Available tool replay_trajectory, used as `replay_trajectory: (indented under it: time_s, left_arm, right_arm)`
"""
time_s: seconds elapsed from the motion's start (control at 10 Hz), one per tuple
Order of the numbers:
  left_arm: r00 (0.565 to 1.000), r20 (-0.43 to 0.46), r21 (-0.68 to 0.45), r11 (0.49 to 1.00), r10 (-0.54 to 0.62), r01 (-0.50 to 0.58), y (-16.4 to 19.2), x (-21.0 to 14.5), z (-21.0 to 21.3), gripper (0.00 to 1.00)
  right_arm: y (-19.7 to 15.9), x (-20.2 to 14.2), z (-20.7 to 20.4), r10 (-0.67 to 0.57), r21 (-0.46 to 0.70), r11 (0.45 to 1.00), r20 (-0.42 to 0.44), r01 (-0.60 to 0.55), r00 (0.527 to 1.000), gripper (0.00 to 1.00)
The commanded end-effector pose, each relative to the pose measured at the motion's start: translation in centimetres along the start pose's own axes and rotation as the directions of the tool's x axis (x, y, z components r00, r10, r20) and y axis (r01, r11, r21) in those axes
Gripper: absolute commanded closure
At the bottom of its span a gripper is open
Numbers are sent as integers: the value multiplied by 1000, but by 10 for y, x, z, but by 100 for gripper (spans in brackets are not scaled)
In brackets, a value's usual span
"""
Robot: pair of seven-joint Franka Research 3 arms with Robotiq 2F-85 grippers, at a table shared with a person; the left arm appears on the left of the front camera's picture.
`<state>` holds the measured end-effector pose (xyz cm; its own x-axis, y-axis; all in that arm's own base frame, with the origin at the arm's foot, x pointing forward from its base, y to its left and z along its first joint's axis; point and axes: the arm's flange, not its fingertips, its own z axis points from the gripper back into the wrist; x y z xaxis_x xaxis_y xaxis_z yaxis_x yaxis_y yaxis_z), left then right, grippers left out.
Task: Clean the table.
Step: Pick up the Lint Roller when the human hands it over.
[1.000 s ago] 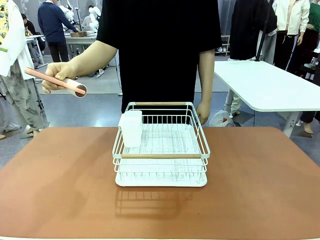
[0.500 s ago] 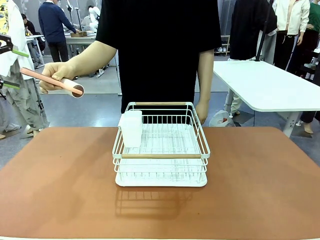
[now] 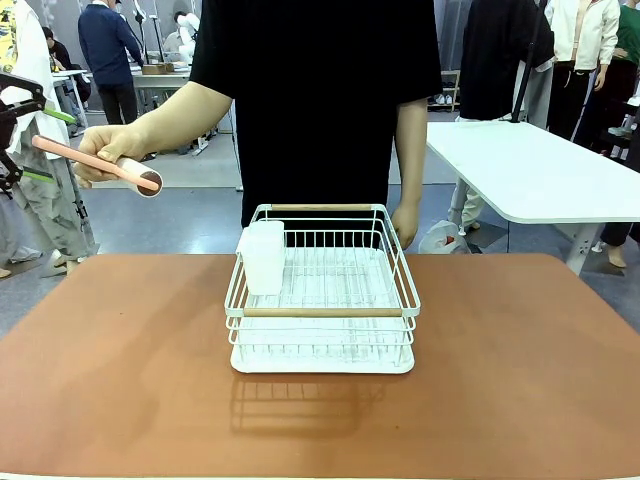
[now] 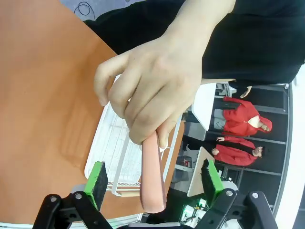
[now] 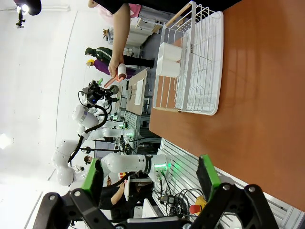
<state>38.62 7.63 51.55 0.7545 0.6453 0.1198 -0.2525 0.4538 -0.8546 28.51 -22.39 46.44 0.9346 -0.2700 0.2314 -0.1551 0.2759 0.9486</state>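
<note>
Handover stage, I judge: up-left of the wire rack (image 3: 322, 312) standing mid-bench (image 3: 120, 380), the spread left end effector (image 4: 155, 183) flanks the pink roller handle (image 3: 60, 150) a hand (image 3: 105, 142) offers, so closing squarely comes next; right end effector (image 5: 150, 179) spread too.

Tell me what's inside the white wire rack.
A white rectangular container stands at the left side of the rack, against its wire wall. What the container holds is hidden by its sides.
</note>
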Motion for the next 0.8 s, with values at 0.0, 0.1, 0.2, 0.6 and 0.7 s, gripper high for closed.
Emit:
replay_trajectory:
  time_s: [0.0, 0.1, 0.2, 0.6, 0.7]
  left_arm:
    - [999, 33, -8, 1000, 24, -23, 1, -3, -7, 0]
    - [999, 42, -4, 999, 32, -32, 2, -3, -10, 0]
    - [999, 40, 2, 999, 33, -34, 3, -5, -11, 0]
    - [999, 40, 14, 1000, 20, -20, 3, -9, -15, 15]
    - [999, 45, 15, 1000, 18, -19, 0, -10, -18, 22]
  right_arm:
    - [4, 0, 2, 9, 13, 1000, 1, -9, 1000, 0]
    - [4, 0, 2, 9, 13, 1000, 1, -9, 1000, 0]
    - [4, 0, 2, 9, 13, 1000, 1, -9, 1000, 0]
    - [4, 0, 2, 9, 13, 1000, 1, -9, 1000, 0]
    - [4, 0, 2, 9, 13, 1000, 1, -9, 1000, 0]
